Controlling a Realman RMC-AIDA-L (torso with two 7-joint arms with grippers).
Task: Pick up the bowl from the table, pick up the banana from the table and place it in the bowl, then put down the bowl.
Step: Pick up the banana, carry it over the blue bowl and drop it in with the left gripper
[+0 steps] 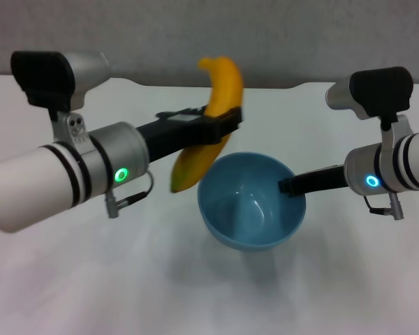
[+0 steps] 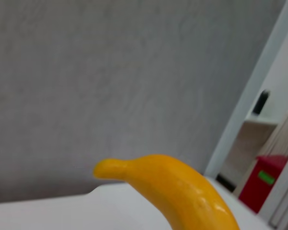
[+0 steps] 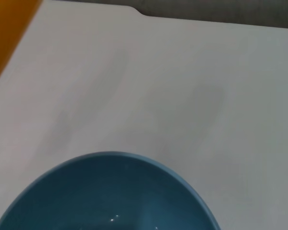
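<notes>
The light-blue bowl hangs a little above the white table, with my right gripper shut on its right rim. My left gripper is shut on the yellow banana, which stands nearly upright in the air just left of and above the bowl's rim. The banana's lower tip is beside the bowl's left edge, outside it. The left wrist view shows the banana against a grey wall. In the right wrist view the bowl fills the lower part and the banana shows at one corner.
The table's far edge has a shallow notch. A grey wall stands behind. Off to the side in the left wrist view a red bin stands on the floor beyond the table.
</notes>
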